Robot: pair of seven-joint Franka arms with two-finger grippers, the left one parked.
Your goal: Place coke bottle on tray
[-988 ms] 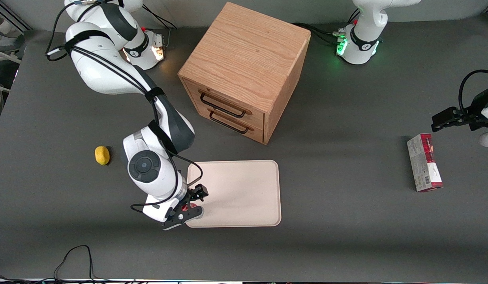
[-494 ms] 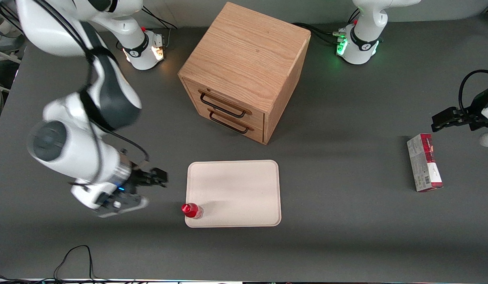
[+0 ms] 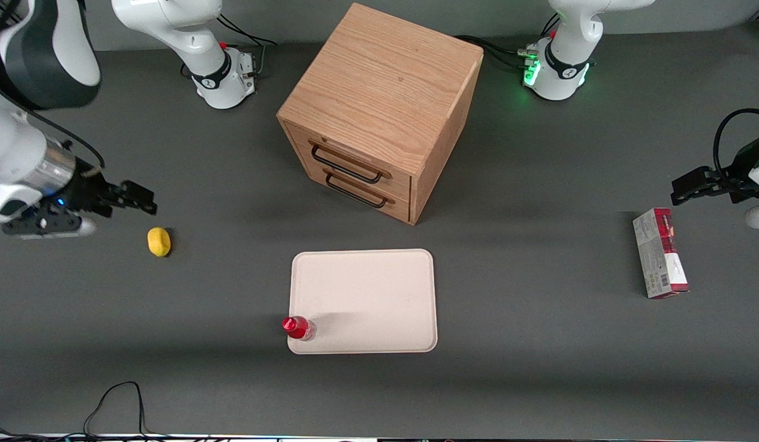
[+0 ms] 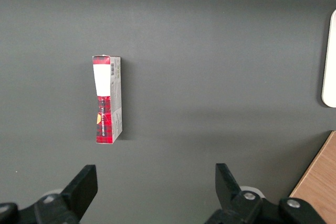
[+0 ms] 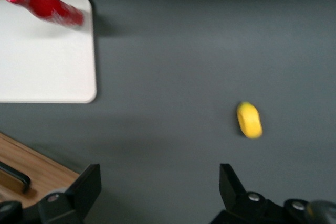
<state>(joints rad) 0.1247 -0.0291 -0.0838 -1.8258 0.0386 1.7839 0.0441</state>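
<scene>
A wooden drawer cabinet (image 3: pixel 382 110) stands on the dark grey table (image 3: pixel 539 368).

Pincer (image 5: pixel 157 192) fingertips in view; yellow object (image 5: pixel 249 120) blurred.

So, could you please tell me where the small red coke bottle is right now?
The small red coke bottle stands upright on the flat beige tray, at its corner nearest the front camera toward the working arm's end; the gripper is far off, jaws open, above the yellow lemon-like object.

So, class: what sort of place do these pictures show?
Probably a robotics lab bench: the gripper of a table-mounted arm hangs open above the grey table, with staged props, a wooden drawer cabinet and a tray.
</scene>
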